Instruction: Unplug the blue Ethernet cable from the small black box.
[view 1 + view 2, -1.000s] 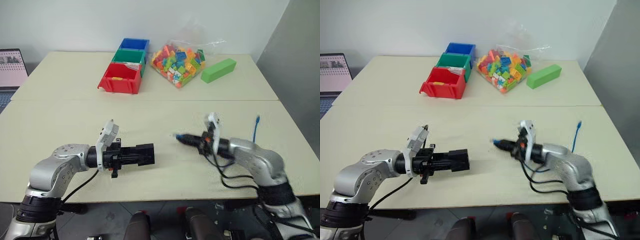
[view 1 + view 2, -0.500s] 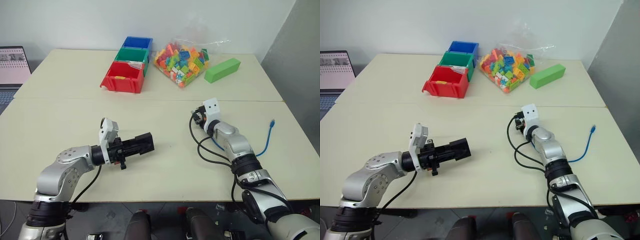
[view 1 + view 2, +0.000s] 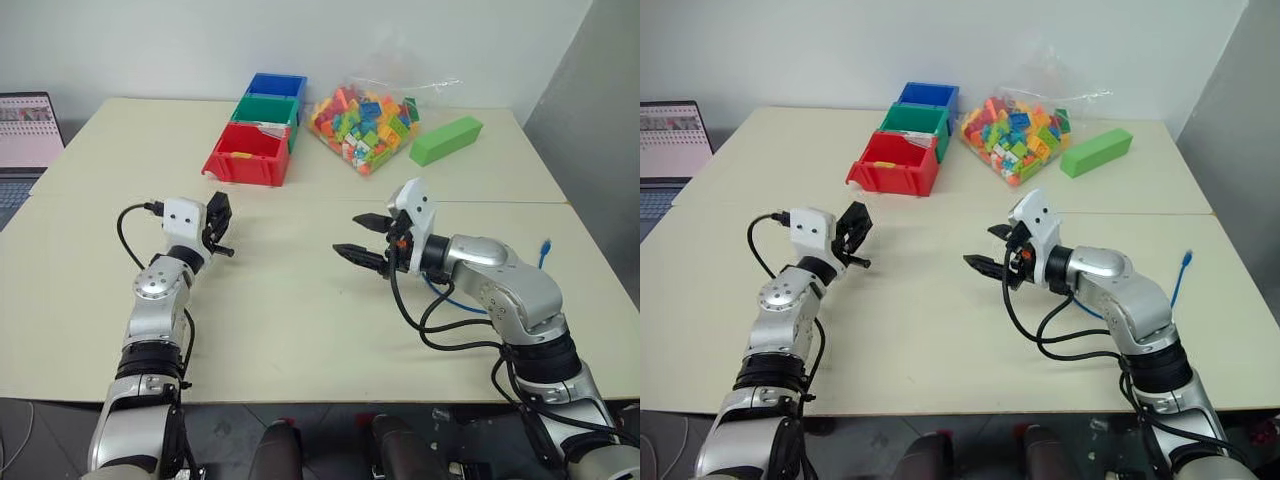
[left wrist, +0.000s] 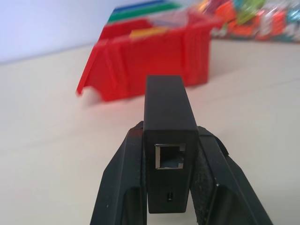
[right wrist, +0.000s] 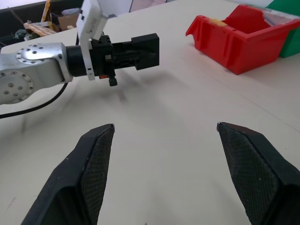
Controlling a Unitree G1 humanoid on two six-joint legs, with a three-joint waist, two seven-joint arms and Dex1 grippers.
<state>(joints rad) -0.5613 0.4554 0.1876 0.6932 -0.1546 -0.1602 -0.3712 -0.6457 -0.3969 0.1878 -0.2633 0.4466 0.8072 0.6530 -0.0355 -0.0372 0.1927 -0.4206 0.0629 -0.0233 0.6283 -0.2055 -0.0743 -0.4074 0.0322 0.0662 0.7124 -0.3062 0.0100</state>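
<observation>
In left pincer (image 4: 169, 206) – small black box (image 4: 168, 136) clamped, right pincer (image 3: 362, 238) wide apart, empty

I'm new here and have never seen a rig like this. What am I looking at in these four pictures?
A humanoid robot with two arms. Two pictures come from cameras on its head, looking down over a table; the other two sit on its wrists. The left gripper is shut on the small black box, whose port is empty. The right gripper is open and holds nothing. The blue Ethernet cable lies unplugged by the right arm. Farther back are red, green and blue bins, a bag of toy bricks and a green block.
</observation>
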